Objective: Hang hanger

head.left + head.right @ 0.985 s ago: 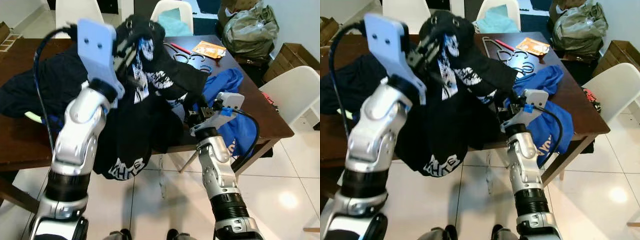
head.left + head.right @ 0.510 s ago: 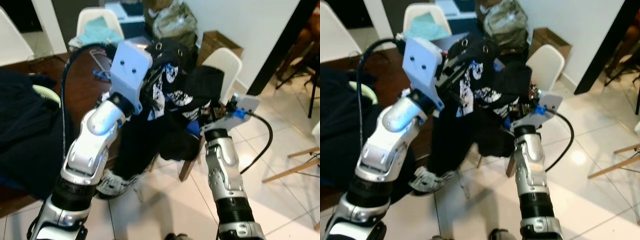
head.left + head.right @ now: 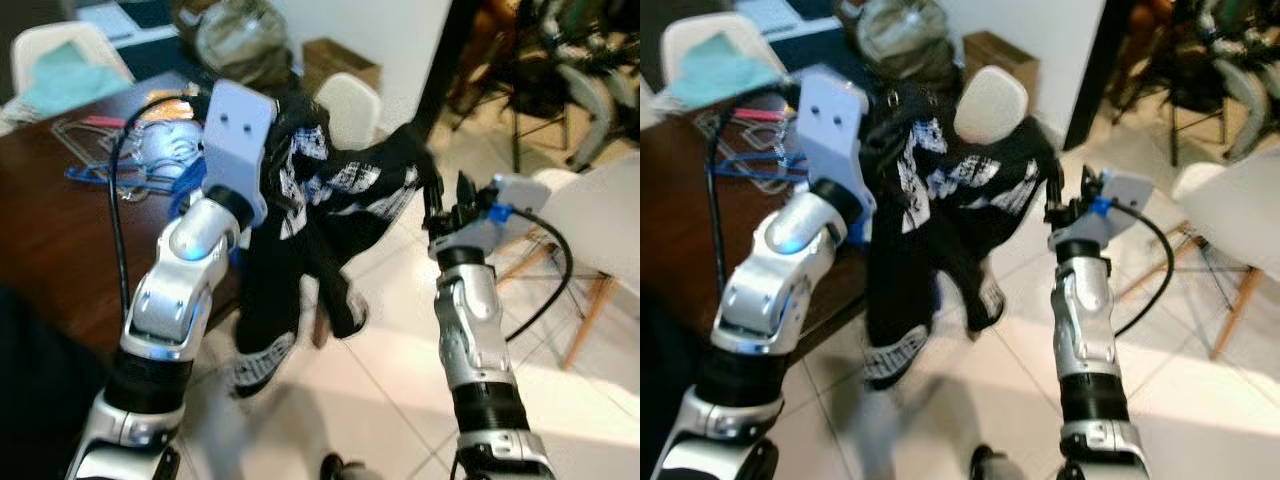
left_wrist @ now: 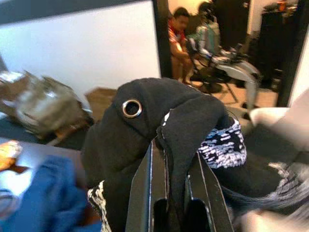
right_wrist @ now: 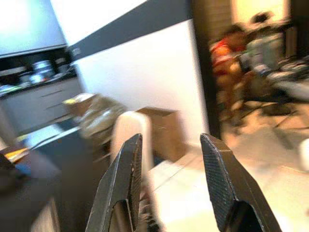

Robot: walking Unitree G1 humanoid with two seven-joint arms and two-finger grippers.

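Left hand [image 4: 176, 193] pinches the black hoodie [image 3: 310, 210], hanging below it.

Two silver, glossy arms are being shown, each built of rounded segments with a ribbed black collar near the lower joint. A pale lavender-white plate with two small dark holes is being carried on the left wrist [image 3: 236, 135], and a black cable is being looped from it toward nine o'clock. A smaller pale box with a blue clip is being carried on the right wrist [image 3: 505, 195], with a black cable curving off toward four o'clock. Long, flat black fingers [image 5: 221, 186] are being seen on the right gripper [image 5: 169, 188], their inner faces finely textured.
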